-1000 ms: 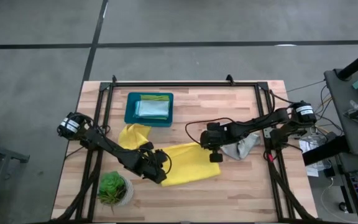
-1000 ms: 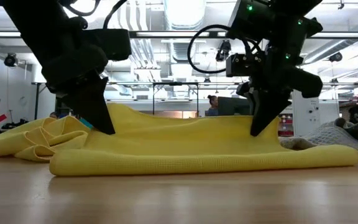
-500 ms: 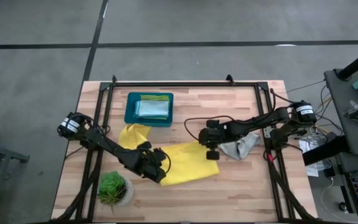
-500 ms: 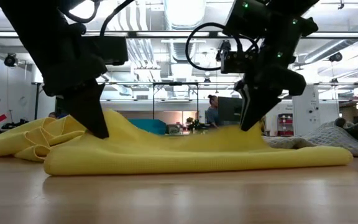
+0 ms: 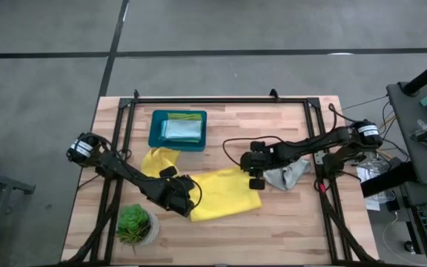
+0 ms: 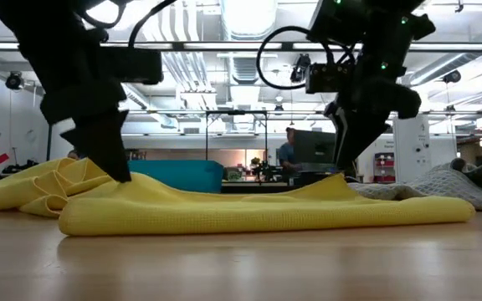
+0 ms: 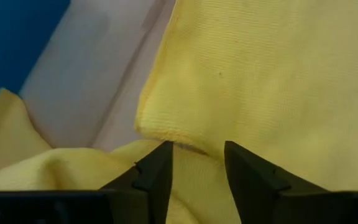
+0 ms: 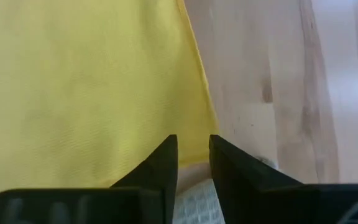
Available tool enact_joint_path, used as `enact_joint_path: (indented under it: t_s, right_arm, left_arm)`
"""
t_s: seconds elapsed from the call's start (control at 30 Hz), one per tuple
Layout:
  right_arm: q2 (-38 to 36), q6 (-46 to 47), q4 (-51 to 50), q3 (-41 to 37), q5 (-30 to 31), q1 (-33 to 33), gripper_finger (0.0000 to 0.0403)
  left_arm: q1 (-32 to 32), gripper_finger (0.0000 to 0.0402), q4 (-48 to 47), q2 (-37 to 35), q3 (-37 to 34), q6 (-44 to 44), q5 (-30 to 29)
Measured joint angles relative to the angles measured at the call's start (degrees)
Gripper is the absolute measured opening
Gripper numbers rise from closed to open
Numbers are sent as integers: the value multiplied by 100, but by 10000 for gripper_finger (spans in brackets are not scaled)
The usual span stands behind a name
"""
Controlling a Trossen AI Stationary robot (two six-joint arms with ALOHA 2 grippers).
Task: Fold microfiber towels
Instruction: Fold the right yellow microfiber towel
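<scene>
Two yellow towels lie on the table [image 5: 288,215]: one folded over [image 5: 224,194] at the middle of the near half, and a second, crumpled one [image 5: 158,159] just beside it, toward the teal tray [image 5: 154,135]. In the low view the folded towel [image 6: 249,209] lies flat in two layers, with a rounded fold along its near edge. Inside the tray rest folded cloths [image 5: 181,127], a light blue one over a lime green one as far as I can tell. A pale grey towel [image 5: 288,175] sits bunched, touching the folded towel's right end.

Both grippers are at the yellow towel's far corners. The left gripper [image 7: 194,168] has its fingers parted just above a corner of the cloth, with nothing pinched between them. The right gripper [image 8: 193,163] has a narrow gap between its fingers and stands over the towel's edge, where yellow meets bare wood; it appears to hold nothing either. In the high view, the left gripper [image 5: 178,194] is at the towel's left end and the right gripper [image 5: 256,167] at its right.

By my judgement, two towels are finished and stowed, this one has one fold laid and likely needs another before it goes to the tray, and the crumpled yellow and the grey one are not yet folded. A potted plant [image 5: 133,222] stands at the near left.
</scene>
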Motion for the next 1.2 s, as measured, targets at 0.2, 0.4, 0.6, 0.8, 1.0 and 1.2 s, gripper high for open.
enact_joint_path:
  t_s: [0.2, 0.4, 0.6, 0.8, 1.0, 1.2]
  right_arm:
    - [-284, 378, -166, -86, -25, 142, 63]
    - [-257, 438, 1129, -561, -52, 413, 29]
    - [-87, 438, 2419, -1096, 303, 300, 9]
    - [276, 435, 2964, -1319, 445, 122, 9]
    - [455, 437, 2728, -1329, 453, -31, 9]
    - [299, 433, 2436, -1329, 457, -171, 8]
  left_arm:
    - [19, 139, 99, -254, 106, 486, 41]
    - [6, 127, 1401, -260, -46, 1156, 65]
    - [92, 101, 1709, 48, -134, 1290, -88]
    - [280, 75, 1835, 517, -188, 1282, -169]
    - [647, 52, 2026, 930, -165, 1403, -316]
    - [975, 39, 1935, 856, -182, 2103, -272]
